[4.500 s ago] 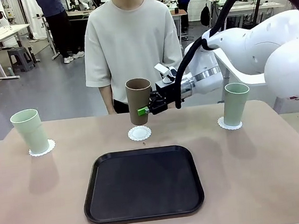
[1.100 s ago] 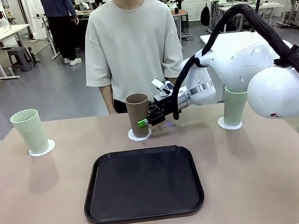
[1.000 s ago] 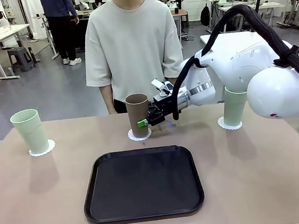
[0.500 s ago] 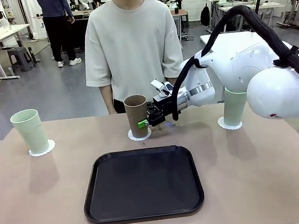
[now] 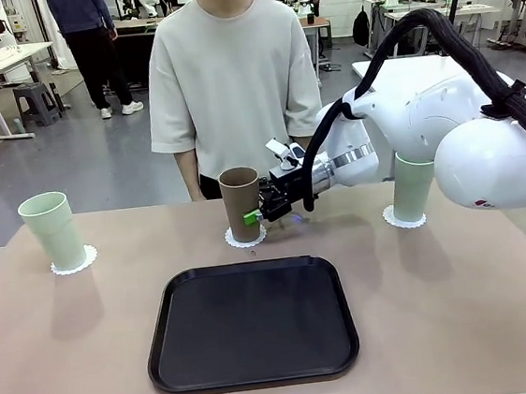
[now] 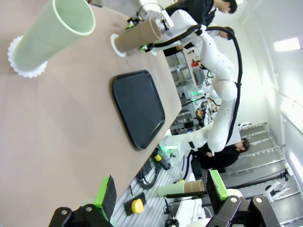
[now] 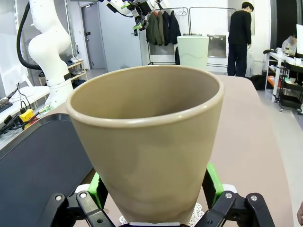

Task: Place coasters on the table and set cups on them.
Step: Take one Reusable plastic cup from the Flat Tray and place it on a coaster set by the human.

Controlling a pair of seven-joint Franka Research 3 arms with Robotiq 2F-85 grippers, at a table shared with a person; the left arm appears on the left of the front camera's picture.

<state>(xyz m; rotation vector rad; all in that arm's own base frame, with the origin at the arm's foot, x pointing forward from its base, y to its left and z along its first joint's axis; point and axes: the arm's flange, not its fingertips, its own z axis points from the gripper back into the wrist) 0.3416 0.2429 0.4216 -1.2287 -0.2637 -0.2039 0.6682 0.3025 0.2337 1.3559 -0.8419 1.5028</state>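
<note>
1. The brown cup (image 5: 241, 204) stands on the middle coaster (image 5: 246, 239) at the far side of the table (image 5: 463, 308), in front of a person (image 5: 232, 78); the right gripper (image 5: 257, 215) brackets its lower half, green pads (image 7: 211, 182) spread just off either wall, gripping nothing.
2. Two mint cups sit on their own coasters: the left cup (image 5: 53, 230) on its doily (image 5: 74, 262), the right cup (image 5: 414, 185) on its doily (image 5: 404, 219) behind the right arm. A black tray (image 5: 251, 323) lies between.
3. The left gripper (image 6: 161, 198) hovers over the left end of the table, jaws wide and empty.
4. Risk: the pads flank the brown cup closely, so a slanted retreat could clip the wall and tip it or drag it off the coaster.
5. Risk: the right arm's forearm passes near the right cup; a wide swing back could knock it.
6. Risk: the paper coaster is light and could shift with any nudge.
</note>
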